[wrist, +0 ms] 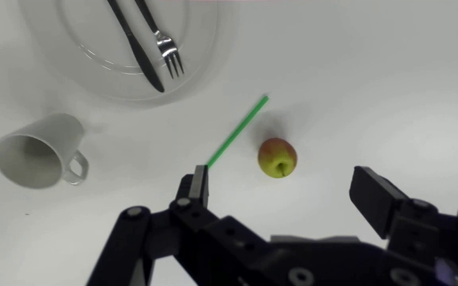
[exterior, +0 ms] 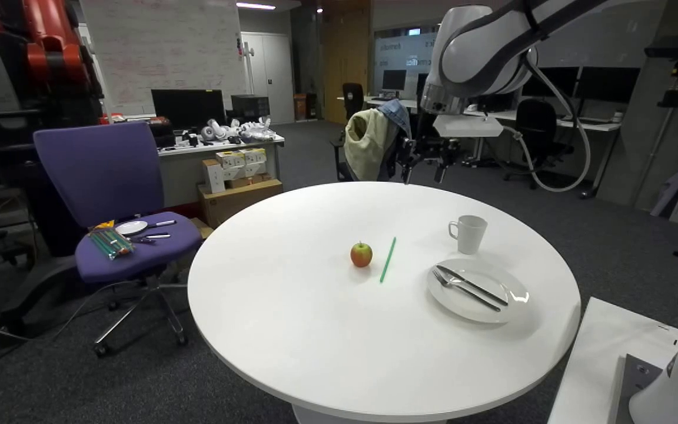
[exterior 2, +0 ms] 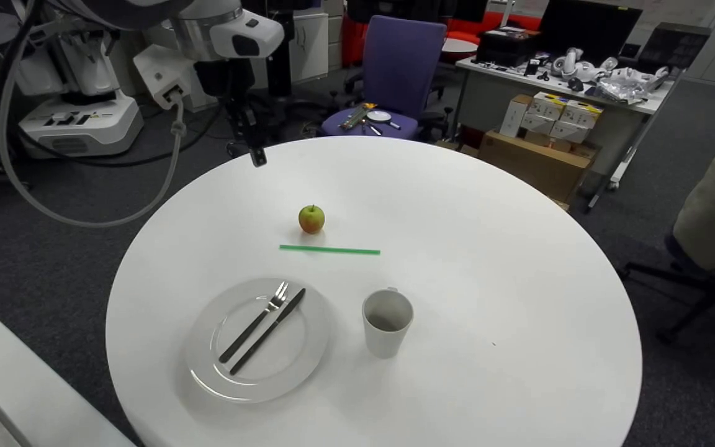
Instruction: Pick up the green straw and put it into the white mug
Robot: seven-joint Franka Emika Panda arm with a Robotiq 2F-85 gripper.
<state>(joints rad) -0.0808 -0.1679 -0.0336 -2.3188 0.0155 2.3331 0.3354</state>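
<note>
The green straw lies flat on the round white table; it also shows in an exterior view and in the wrist view, where a finger hides its near end. The white mug stands upright; its opening shows in an exterior view and it is at the left of the wrist view. My gripper is high above the table, apart from straw and mug. In the wrist view the gripper's fingers are wide apart with nothing held between them.
A red-green apple sits close beside the straw. A white plate with a fork and a knife lies near the mug. A purple chair with utensils and a bag stands beyond the table edge.
</note>
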